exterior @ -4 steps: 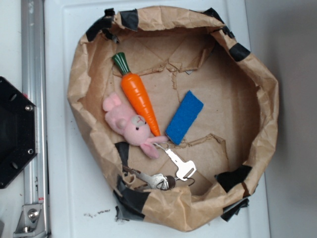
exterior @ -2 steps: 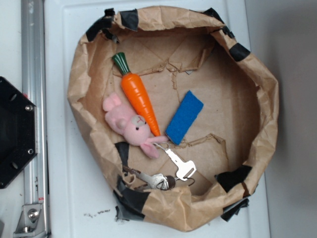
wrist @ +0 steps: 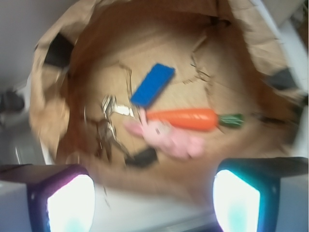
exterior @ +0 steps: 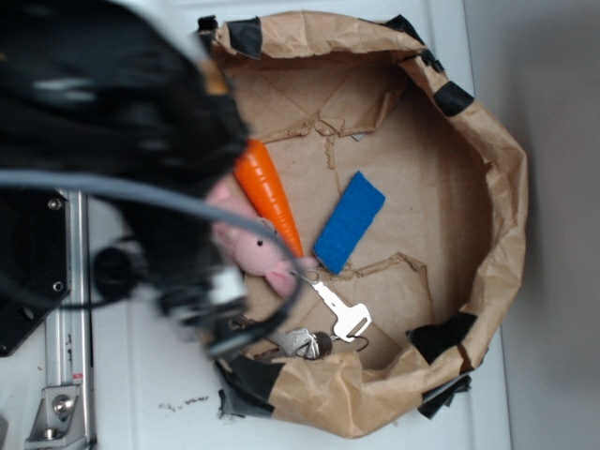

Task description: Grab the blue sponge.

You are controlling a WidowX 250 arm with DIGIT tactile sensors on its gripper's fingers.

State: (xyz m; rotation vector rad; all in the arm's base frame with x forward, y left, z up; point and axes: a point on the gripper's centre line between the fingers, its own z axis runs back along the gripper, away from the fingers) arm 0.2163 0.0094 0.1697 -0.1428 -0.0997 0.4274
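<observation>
Crumpled brown paper bowl with black tape patches on its rim (exterior: 506,187), wide and open-topped, on a white surface. Blurred black robot arm with grey cable (exterior: 122,141) over the bowl's left rim, hiding part of the contents. Inside, at left: orange toy carrot (exterior: 269,192), pink plush bunny (exterior: 258,248) touching it, silver keys (exterior: 339,314) below. Flat bright blue rectangular sponge (exterior: 350,222) near the bowl's middle, just right of the carrot, long axis diagonal, upper end toward the right. Bare paper floor right of the sponge. Gripper (wrist: 154,193) held above the bowl, fingers (wrist: 70,200) spread apart, holding nothing.
</observation>
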